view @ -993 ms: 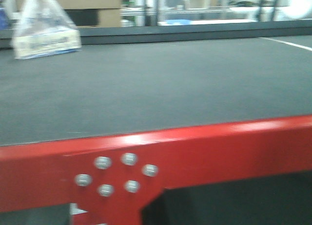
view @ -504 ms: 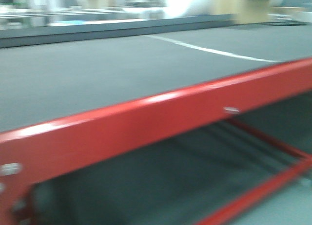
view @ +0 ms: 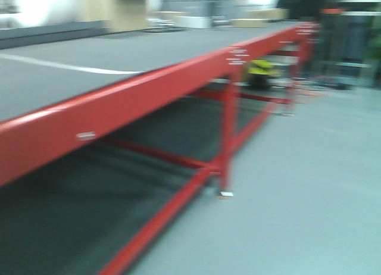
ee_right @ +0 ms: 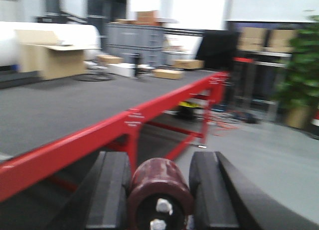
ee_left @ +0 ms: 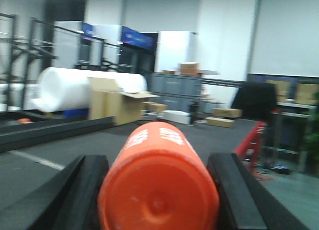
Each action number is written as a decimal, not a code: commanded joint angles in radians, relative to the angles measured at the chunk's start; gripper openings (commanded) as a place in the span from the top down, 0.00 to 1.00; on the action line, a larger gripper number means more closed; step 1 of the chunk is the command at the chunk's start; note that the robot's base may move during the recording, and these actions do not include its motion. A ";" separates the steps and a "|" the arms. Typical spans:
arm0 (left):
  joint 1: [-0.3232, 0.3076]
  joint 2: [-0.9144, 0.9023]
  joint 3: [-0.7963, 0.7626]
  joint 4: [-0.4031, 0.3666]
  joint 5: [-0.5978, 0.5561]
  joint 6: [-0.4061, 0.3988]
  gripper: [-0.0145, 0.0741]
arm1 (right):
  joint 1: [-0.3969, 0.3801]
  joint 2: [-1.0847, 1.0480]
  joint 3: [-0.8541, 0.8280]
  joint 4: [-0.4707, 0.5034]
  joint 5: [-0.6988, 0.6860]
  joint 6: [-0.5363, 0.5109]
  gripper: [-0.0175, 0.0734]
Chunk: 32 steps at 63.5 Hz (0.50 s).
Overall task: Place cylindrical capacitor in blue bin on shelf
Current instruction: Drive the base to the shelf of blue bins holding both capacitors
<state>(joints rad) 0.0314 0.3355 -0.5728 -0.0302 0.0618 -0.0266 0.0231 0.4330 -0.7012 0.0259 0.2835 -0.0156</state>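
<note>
The right gripper (ee_right: 159,163) is holding the dark red cylindrical capacitor (ee_right: 160,187) between its two black fingers (ee_right: 110,190), which are pressing in on either side of it; the capacitor's near end face, with two small silver screw terminals, is pointing back at the wrist camera. The left gripper (ee_left: 158,163) is likewise clamping an orange cylinder (ee_left: 158,195) with white printing along its side, its dark fingers (ee_left: 75,195) sitting tight against it left and right. The orange cylinder is hanging over the long red-framed table (view: 119,102), whose grey top is stretching away to the far left with a thin white line (view: 65,63) running across it, while the red front rail is running diagonally toward the far right. The grey floor (view: 309,186) is filling the right side of the blurred front view, and something yellow-green (view: 260,68) is lying low under the table's far end. Beyond the table, an open cardboard box (ee_left: 117,105) is standing beside a big white roll (ee_left: 65,88), and a leafy plant (ee_right: 299,65) is showing at the far right
</note>
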 commanded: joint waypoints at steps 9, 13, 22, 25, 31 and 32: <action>-0.003 -0.006 0.000 -0.005 -0.027 -0.002 0.96 | 0.000 -0.004 0.000 -0.009 -0.022 -0.005 0.99; -0.003 -0.006 0.000 -0.005 -0.027 -0.002 0.96 | 0.000 -0.004 0.000 -0.009 -0.022 -0.005 0.99; -0.003 -0.006 0.000 -0.005 -0.027 -0.002 0.96 | 0.000 -0.004 0.000 -0.009 -0.022 -0.005 0.99; -0.003 -0.006 0.000 -0.005 -0.027 -0.002 0.96 | 0.000 -0.004 0.000 -0.009 -0.022 -0.005 0.99; -0.003 -0.006 0.000 -0.005 -0.027 -0.002 0.96 | 0.000 -0.004 0.000 -0.009 -0.022 -0.005 0.99; -0.003 -0.006 0.000 -0.005 -0.027 -0.002 0.96 | 0.000 -0.004 0.000 -0.009 -0.022 -0.005 0.99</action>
<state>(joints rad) 0.0314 0.3355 -0.5728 -0.0302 0.0618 -0.0266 0.0231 0.4313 -0.7012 0.0259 0.2835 -0.0156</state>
